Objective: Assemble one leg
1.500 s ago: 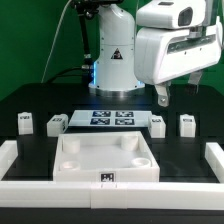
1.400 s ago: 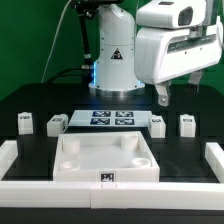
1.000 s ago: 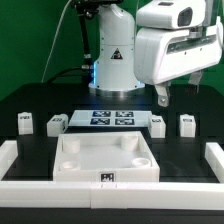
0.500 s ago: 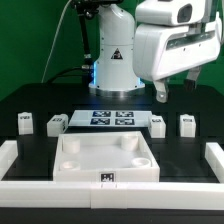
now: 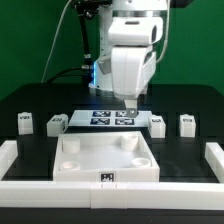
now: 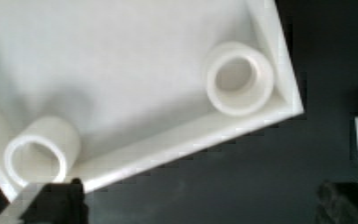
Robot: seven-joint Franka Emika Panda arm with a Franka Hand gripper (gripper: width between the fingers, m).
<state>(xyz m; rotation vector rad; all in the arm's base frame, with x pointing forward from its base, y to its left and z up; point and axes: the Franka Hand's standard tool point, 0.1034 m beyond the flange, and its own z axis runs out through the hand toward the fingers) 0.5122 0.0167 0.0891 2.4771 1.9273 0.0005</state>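
Exterior: four blocky white tagged legs (image 5: 157, 124) stand apart from the arm on the matte black bench (image 5: 190, 150), two on each side of the marker board (image 5: 110, 118). Jaws hang near the far edge of the tabletop (image 5: 75, 170); spread or clenched, cannot tell. Wrist only: smooth white tray surface, two round sockets (image 6: 240, 80).

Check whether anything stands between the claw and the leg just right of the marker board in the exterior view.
Nothing visible does. The claw appears to hang above the marker board. The leg stands just beside that board, to the exterior view's right, with only open space between them.
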